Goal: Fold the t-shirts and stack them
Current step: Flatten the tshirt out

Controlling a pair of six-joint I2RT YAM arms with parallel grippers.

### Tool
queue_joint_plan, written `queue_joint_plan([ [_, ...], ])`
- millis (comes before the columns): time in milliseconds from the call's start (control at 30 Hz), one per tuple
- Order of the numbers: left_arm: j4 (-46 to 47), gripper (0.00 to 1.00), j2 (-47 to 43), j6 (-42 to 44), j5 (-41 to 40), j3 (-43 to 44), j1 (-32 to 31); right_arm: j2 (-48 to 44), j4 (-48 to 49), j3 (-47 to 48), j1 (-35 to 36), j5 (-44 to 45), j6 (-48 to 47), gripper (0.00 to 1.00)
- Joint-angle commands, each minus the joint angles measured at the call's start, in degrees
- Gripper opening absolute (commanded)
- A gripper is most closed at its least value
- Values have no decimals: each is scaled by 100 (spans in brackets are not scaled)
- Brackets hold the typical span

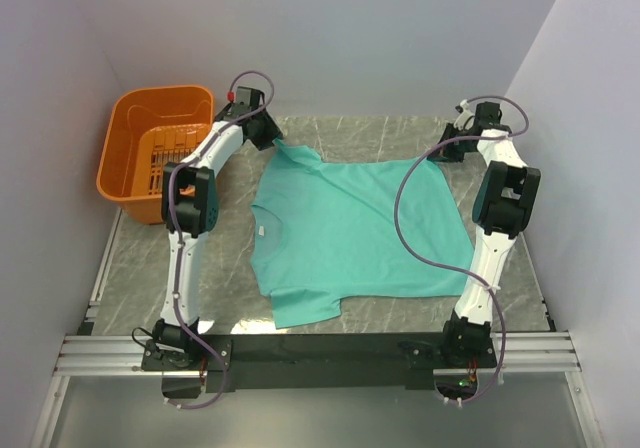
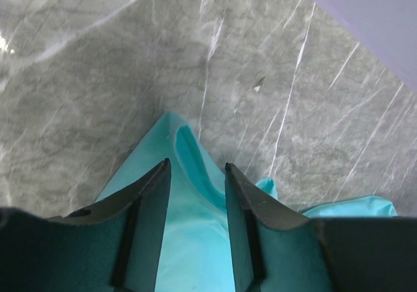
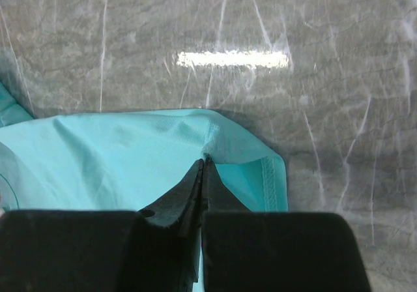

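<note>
One plain teal t-shirt (image 1: 350, 228), flat, faintly wrinkled

Centre of table (image 1: 350, 133): t-shirt (image 1: 350, 228), spread flat. At 10 o'clock, just beside the table's edge: basket (image 1: 120, 183). On the t-shirt's 11 o'clock corner: left gripper (image 1: 272, 140); on its 2 o'clock corner: right gripper (image 1: 447, 151).

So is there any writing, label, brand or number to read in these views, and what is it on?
No text can be read in any view.
The neck label on the t-shirt: a small white patch, too small to read.
The basket: no print or marking shows.
</note>
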Motion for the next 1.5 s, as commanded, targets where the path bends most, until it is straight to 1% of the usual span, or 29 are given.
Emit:
queue_joint_plan([
  [0,98,44,216,-141,-104,432,45,-215,102,-77,14,-97,-52,0],
  [267,10,42,419,-123,-157,599,54,-241,93,-77,14,-114,-52,0],
  [367,-17,40,507,-114,-192,696,54,-250,75,-68,14,-141,-52,0],
  [433,18,34,533,-123,-183,714,54,-259,84,-77,14,-141,-52,0],
  [467,36,27,542,-140,-201,723,54,-259,75,-68,14,-141,-52,0],
  [567,89,17,516,-132,-236,714,54,-276,67,-95,14,-167,-70,0],
  [600,141,8,455,-114,-253,688,54,-276,49,-112,14,-167,-70,0],
  [667,212,1,349,-71,-280,626,54,-372,75,-165,14,-246,-79,0],
  [767,387,1,7,8,-280,442,54,-679,259,-436,14,-404,-61,0],
  [833,501,0,-353,131,-306,266,54,-925,347,-788,31,-466,-140,0],
  [933,695,0,-924,298,-341,-129,54,-1628,699,-1516,40,-527,-254,0],
  [967,721,0,-1187,403,-376,-330,54,-2004,882,-1901,58,-484,-472,0],
  [1100,783,0,-1645,545,-280,-674,62,-2876,1253,-2702,93,-379,-764,0],
  [1200,836,1,-1926,650,-149,-859,62,-3527,1384,-3081,119,-282,-957,0],
  [1233,836,1,-1988,703,-113,-868,62,-3850,1402,-3135,137,-220,-992,0],
  [1333,801,1,-2173,773,19,-824,71,-4413,1341,-3092,251,139,-1150,0],
  [1433,748,0,-2314,721,159,-640,97,-4792,1192,-2706,322,464,-1160,0],
  [1467,739,1,-2401,703,186,-553,106,-4846,1131,-2427,330,518,-1090,0],
])
